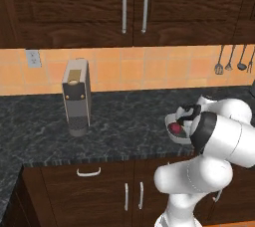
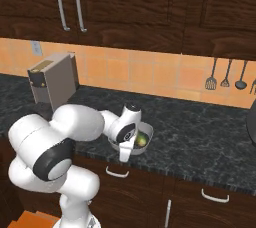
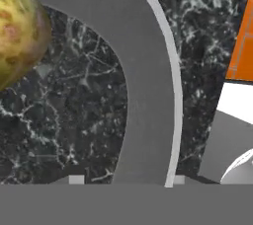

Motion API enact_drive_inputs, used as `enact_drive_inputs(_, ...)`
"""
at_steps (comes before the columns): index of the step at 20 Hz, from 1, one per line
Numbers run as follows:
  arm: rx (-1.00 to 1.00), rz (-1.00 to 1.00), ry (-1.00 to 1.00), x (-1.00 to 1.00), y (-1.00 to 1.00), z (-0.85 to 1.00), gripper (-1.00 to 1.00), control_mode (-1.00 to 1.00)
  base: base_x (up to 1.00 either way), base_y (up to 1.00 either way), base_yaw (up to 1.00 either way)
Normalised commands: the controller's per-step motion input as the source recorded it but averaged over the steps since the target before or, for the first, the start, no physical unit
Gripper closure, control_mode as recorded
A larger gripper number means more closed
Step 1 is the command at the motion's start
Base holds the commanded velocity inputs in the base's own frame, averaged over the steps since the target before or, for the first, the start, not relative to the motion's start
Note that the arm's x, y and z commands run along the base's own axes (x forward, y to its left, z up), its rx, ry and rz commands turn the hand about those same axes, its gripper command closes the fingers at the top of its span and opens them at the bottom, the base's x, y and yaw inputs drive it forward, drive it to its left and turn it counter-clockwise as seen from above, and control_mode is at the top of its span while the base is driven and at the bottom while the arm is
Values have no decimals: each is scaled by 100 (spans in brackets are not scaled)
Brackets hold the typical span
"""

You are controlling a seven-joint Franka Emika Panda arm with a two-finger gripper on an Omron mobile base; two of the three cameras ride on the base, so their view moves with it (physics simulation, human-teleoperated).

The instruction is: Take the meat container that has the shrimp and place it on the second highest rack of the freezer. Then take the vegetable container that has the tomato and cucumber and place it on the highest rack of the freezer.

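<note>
The vegetable container [image 2: 146,133] is a shallow grey bowl near the front edge of the dark marble counter [image 2: 200,137]. The red tomato [image 1: 176,128] and the yellowish-green cucumber [image 2: 142,140] lie in it. In the hand view the cucumber [image 3: 17,31] sits at the upper left and the container's curved wall [image 3: 148,95] runs down between the finger tips. My gripper [image 3: 127,179] points down over the container's near rim, one finger inside and one outside. The inner tip stands a little apart from the wall. The meat container, the shrimp and the freezer are out of view.
A grey boxy appliance [image 1: 76,96] stands on the counter to the left, by the orange tile wall. Kitchen utensils [image 2: 225,74] hang at the right. Dark cabinets [image 1: 134,2] hang overhead. Drawers and doors [image 1: 89,191] run below the counter edge.
</note>
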Motion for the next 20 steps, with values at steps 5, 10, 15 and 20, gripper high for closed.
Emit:
enact_drive_inputs(5,0,0,16,24,0,-37,100,-100,0,0,0)
enact_drive_inputs(10,0,-1,3,4,0,-13,100,-100,0,0,0)
enact_drive_inputs(15,0,-6,-14,0,2,-1,100,-100,0,0,0)
enact_drive_inputs(20,0,-14,-24,0,17,5,100,-100,0,0,0)
